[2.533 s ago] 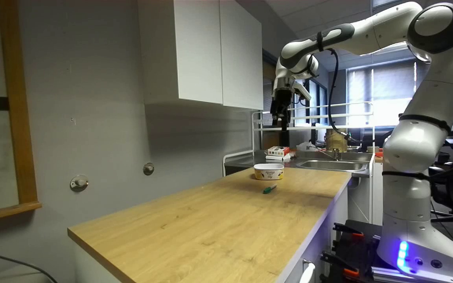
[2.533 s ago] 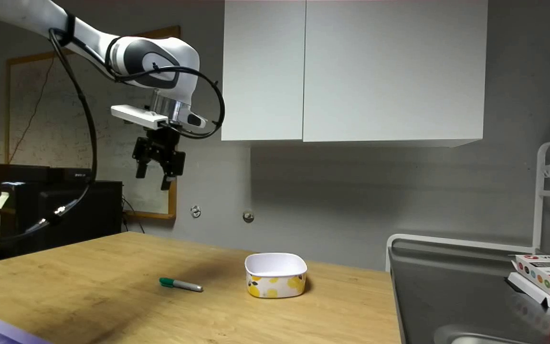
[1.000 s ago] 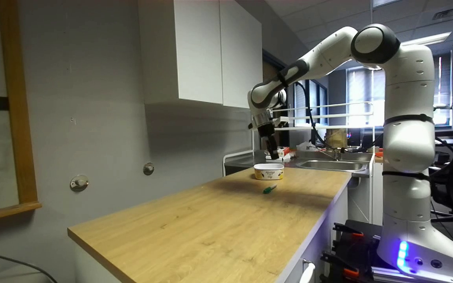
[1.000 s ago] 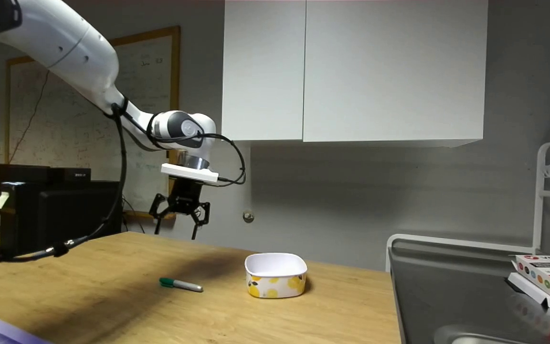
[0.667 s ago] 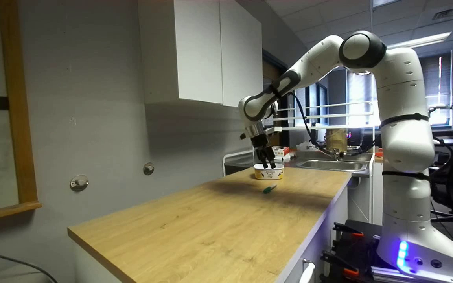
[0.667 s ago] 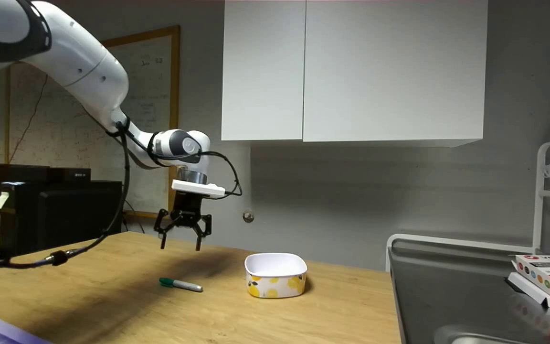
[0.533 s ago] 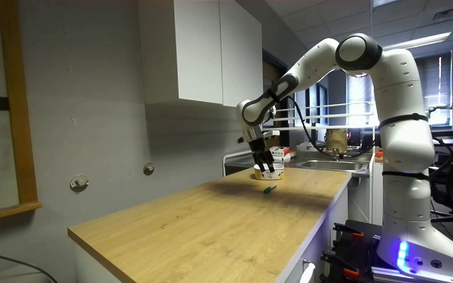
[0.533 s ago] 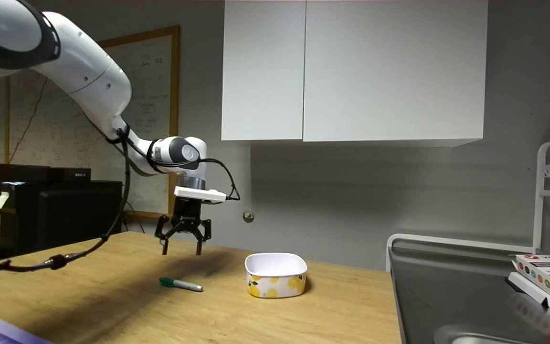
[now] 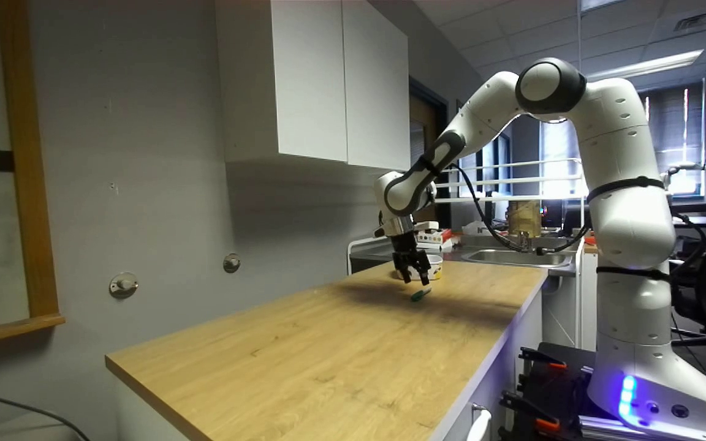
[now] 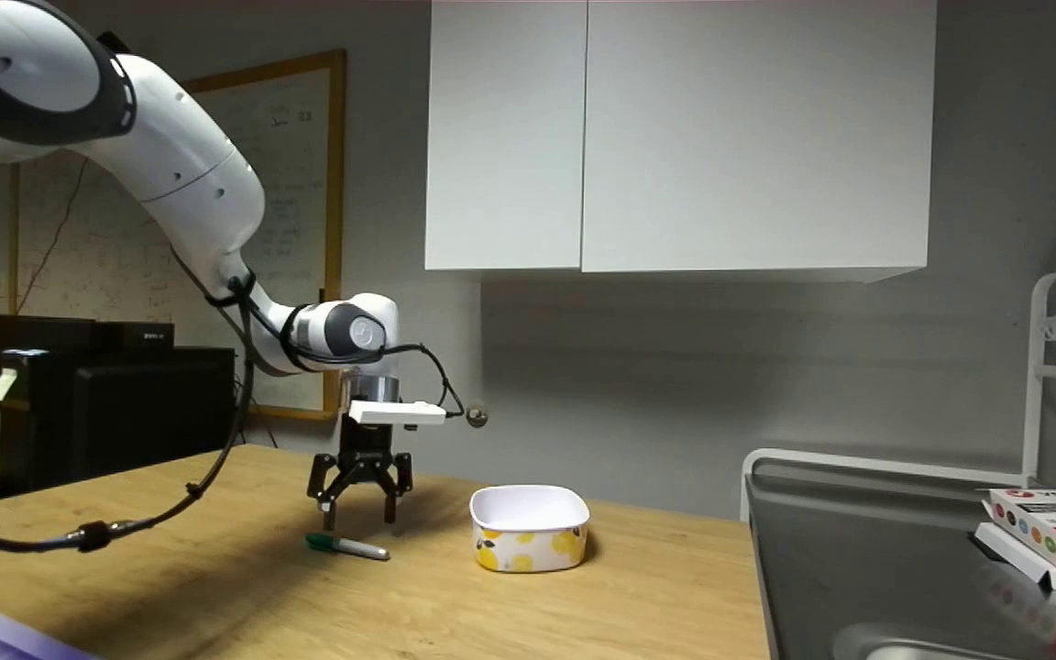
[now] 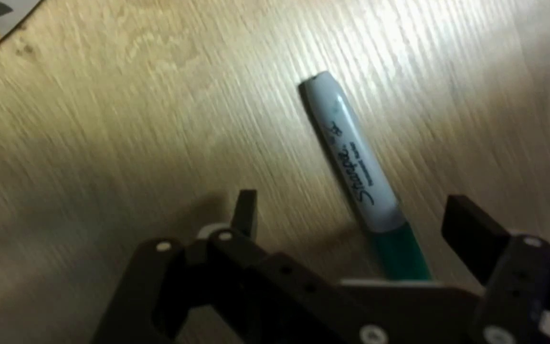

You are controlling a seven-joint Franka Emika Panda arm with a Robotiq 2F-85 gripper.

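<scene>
- In an exterior view, the arm (image 9: 613, 135) arches over the table (image 9: 304, 349), so the gripper (image 9: 416, 282) hangs pointing down, low above the wood.
- The marker (image 9: 420, 294) lies on the table close under the gripper, and only the table bears it.
- Clamps (image 9: 540, 356) sit next to the arm's base, probably to keep its mount from shifting.
- In an exterior view, the tub (image 10: 531, 553) stands upright on its own base, near the marker's grey end but touching neither marker nor gripper; nothing props it.
- The cable (image 10: 93, 535) is strapped along the arm, then sags in a loose loop, a slack that likely lets the joints turn without tugging.
- In the wrist view, the fingers (image 11: 245, 210) stand wide apart, much wider than the marker is thick; the gripper grips nothing, and no contact shows.
- That spread leaves the marker's green cap between the two, nearer the finger at the right of that view, with wood showing on both sides.
- The marker lies on its side, slanting, cap toward the gripper's body and grey end away; its round barrel would likely roll under a light nudge.
- The tub's corner shows at the top left, apart from both fingers.
</scene>
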